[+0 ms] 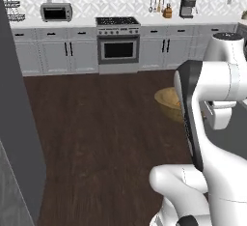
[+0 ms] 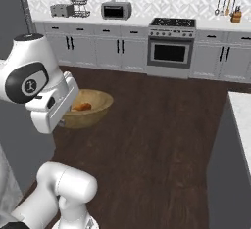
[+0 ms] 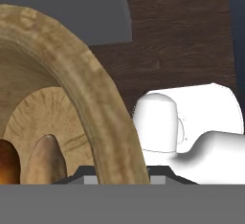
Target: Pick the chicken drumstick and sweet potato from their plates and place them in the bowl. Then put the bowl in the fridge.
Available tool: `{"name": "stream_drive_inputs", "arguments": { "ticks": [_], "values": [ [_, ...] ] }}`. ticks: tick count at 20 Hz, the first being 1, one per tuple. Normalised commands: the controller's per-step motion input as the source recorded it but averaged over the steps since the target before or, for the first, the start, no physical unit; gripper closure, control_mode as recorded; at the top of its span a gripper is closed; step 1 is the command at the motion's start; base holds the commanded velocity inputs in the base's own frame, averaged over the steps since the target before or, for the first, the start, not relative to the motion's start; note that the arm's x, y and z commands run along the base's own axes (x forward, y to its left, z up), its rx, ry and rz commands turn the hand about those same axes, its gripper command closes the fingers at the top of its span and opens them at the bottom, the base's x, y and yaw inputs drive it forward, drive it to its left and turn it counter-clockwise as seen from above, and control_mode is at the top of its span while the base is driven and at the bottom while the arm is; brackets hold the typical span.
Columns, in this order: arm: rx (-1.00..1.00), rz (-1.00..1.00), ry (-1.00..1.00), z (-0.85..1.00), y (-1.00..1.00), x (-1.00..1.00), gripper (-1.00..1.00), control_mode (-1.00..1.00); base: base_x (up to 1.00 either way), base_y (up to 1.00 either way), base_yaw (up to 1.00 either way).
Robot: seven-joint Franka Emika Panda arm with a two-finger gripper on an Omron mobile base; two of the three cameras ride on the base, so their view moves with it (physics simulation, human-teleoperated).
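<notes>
Evidently claw (image 3: 117, 177) astride wooden bowl (image 3: 95, 103) rim, bowl aloft.

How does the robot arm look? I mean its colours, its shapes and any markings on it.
The arm is glossy white, built of thick rounded segments with dark grey to black joint bands. One round black joint cap carries a small white logo. No cables are visible.

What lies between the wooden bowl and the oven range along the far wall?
Only bare dark wood floor separates the wide light-brown wooden bowl from the steel oven range, seen in the right base view.
</notes>
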Motion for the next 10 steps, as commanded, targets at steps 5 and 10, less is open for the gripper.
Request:
{"name": "stream_drive_inputs", "arguments": {
  "ticks": [5,10],
  "values": [
    [0.00,0.00,0.00,0.00,0.00,0.00,1.00,1.00,1.00,0.00,-0.08],
    [0.00,0.00,0.00,0.00,0.00,0.00,1.00,1.00,1.00,0.00,-0.05]
  ]
}}
